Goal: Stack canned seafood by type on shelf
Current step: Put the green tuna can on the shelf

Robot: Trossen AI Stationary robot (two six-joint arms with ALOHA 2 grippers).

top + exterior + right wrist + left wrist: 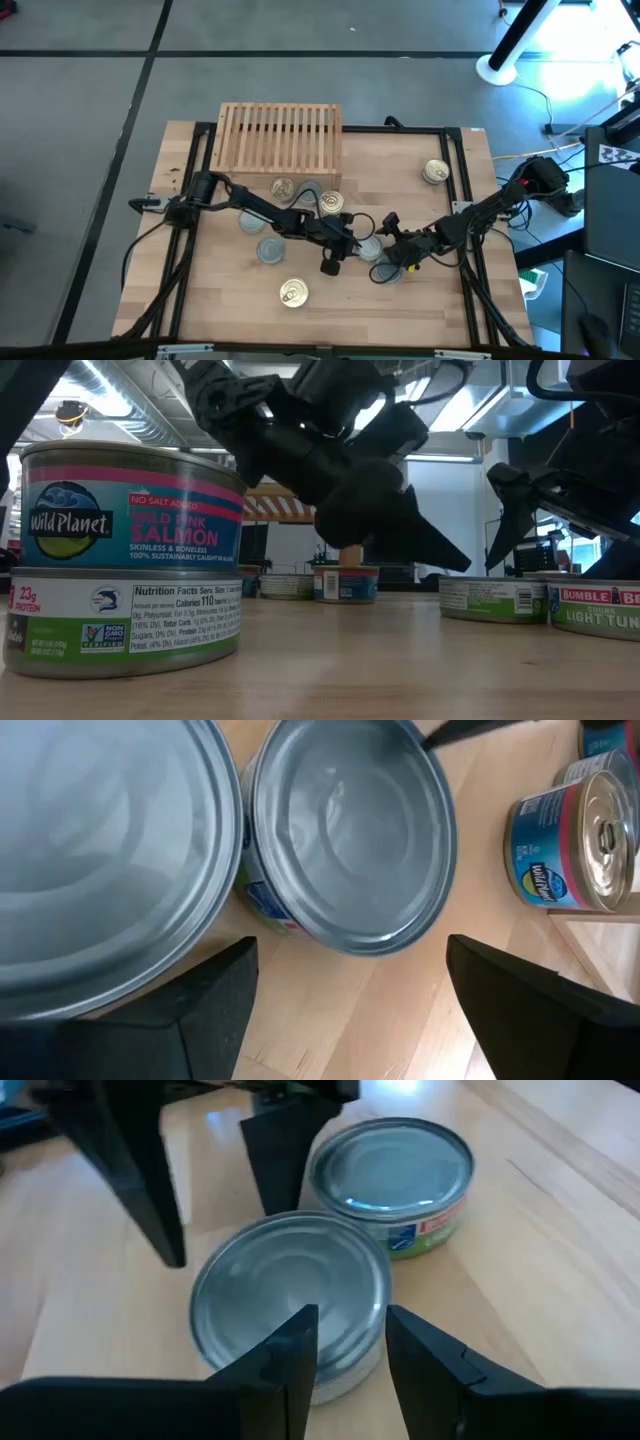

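The shelf (280,150) stands at the table's far side. Gold-lidded cans (332,203) and silver-lidded cans (271,250) lie scattered on the table in front of it. My left gripper (350,1365) is low at the table's middle (352,248) and open by a narrow gap. Its fingertips stand over the near rim of a silver can (290,1295). A second silver can (395,1180) stands on the table right beside that one. My right gripper (350,1010) faces the left one from the other side of these cans (385,252), wide open with nothing between its fingers. My left gripper comes at the silver can's near rim (345,1330) slanting down from the table's left. Whether its fingertips (300,1350) touch the lid I cannot tell. The can sits flat on the table.
Two cans stand stacked near the front edge (130,560), gold lid on top (293,292). One gold can (435,172) sits alone at the far right. Three more cans (283,187) stand against the shelf's front. A black frame (460,180) borders the table.
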